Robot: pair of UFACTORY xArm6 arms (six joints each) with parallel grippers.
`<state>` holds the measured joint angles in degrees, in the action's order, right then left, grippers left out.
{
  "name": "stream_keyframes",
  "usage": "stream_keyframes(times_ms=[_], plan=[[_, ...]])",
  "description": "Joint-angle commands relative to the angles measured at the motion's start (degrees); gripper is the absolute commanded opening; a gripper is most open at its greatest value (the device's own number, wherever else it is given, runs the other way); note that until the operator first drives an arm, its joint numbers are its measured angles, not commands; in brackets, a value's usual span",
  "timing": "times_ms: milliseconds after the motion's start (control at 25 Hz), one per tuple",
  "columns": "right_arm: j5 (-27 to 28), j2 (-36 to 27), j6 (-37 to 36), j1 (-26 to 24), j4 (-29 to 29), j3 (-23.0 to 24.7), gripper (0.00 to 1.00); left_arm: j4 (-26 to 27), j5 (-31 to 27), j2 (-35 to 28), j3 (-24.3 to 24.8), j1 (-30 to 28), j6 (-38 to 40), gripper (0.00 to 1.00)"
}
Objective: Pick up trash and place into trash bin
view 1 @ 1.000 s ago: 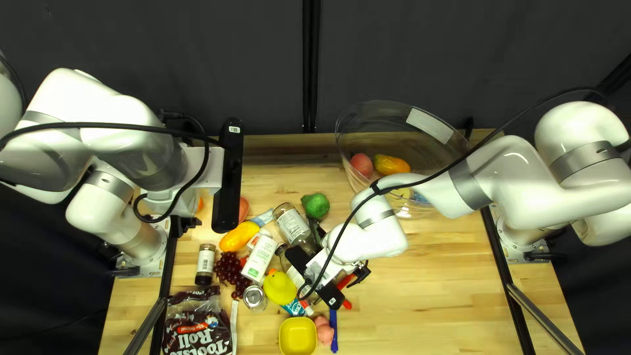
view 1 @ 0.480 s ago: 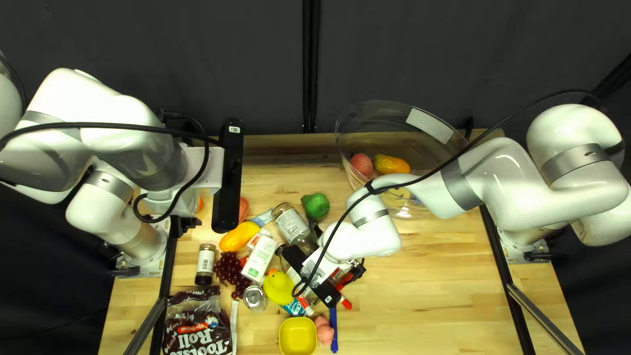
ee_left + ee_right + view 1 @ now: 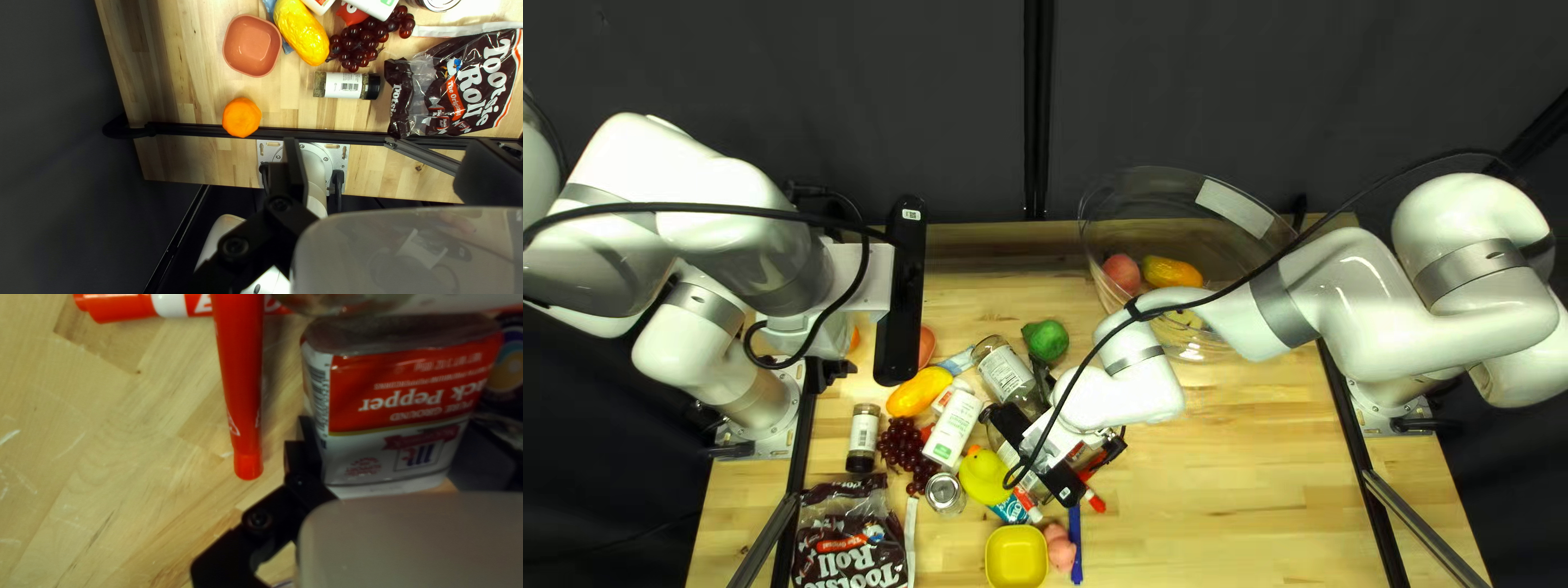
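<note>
we pinch the pepper tin (image 3: 397,408) in our nearer right gripper (image 3: 388,443), its length running ahead between both fingers, our left gripper (image 3: 385,147) spread wide.

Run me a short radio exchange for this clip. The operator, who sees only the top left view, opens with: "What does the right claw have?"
Observer: The right wrist view shows the right claw shut on a red and white tin, one finger against each side.

Operator: And the left claw? My view doesn't show me its fingertips.

Observer: Its fingers stand wide apart in the left wrist view, holding nothing.

Operator: There's a pinkish thing partly hidden by the black bar there. What is it?

Observer: A small bowl with rounded corners; the left wrist view shows all of it.
</note>
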<state>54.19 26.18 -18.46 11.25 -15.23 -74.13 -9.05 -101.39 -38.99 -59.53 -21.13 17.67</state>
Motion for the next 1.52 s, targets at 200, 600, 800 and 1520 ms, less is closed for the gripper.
stream_keyframes(times_ms=[200, 600, 800, 1520], plan=[[13.05, -19.92, 13.06, 4.45, -5.84, 6.71, 0.08, 0.00, 0.00, 0.00, 0.00, 0.00, 0.00, 1.00], [33.72, -38.92, 27.08, 6.43, -8.56, 11.20, 0.11, 0.00, 0.00, 0.00, 0.00, 0.00, 0.00, 1.00], [35.61, -48.07, 30.53, 1.93, -7.80, 17.97, 0.10, 0.00, 0.00, 0.00, 0.00, 0.00, 0.00, 1.00], [32.05, -47.77, 37.19, 6.61, -7.45, 17.79, 1.00, 0.00, 0.00, 0.00, 0.00, 0.00, 0.00, 1.00]])
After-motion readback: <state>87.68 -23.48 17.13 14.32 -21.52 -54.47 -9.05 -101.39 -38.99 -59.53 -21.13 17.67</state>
